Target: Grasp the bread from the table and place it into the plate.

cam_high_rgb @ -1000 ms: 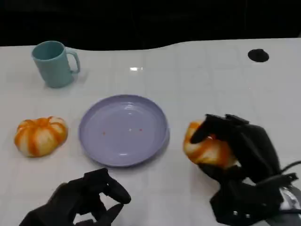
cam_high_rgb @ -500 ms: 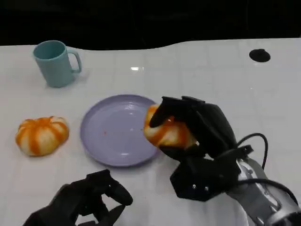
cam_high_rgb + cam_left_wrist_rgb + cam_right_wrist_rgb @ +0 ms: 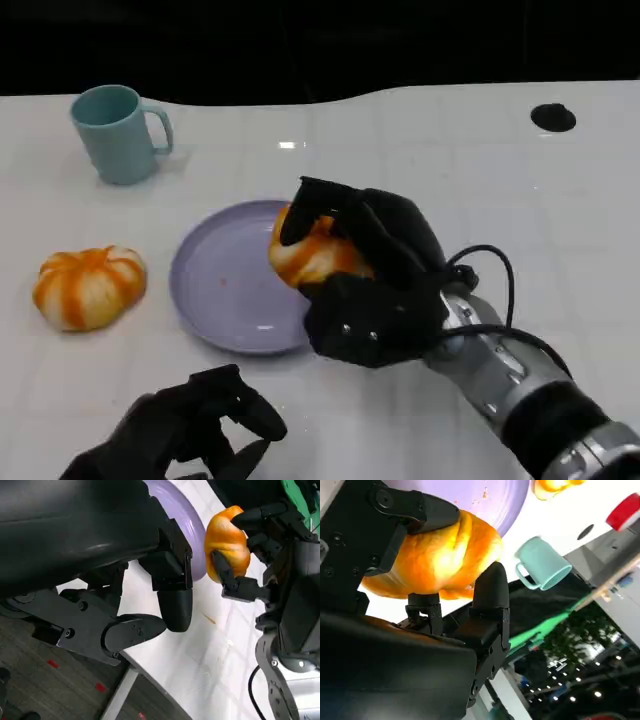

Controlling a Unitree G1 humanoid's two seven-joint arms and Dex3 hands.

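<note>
Head view, centre of frame: my right hand grips the bread, a round orange-and-white loaf, with its fingers wrapped over the top and the thumb side beneath. The loaf sits over the right-hand part of the lilac plate; I cannot tell whether it touches the plate surface or is held just above it. The silver right forearm runs down to the lower right corner, with a black cable looping beside the wrist.

Right wrist view: the bread is clamped between black fingers on one side and a thumb on the other, with the plate behind it.

Left wrist view: the same bread appears at upper right, held in the right hand, next to the plate rim.

Lower left of the head view: my left hand rests low over the white table, fingers curled inward and holding nothing. The left wrist view shows its fingers bent in over the table edge.

Left of frame in the head view: a second orange-and-white loaf lies on the table, apart from the plate. Upper left: a teal mug stands upright, handle to the right. Upper right: a small black round spot on the tabletop.
</note>
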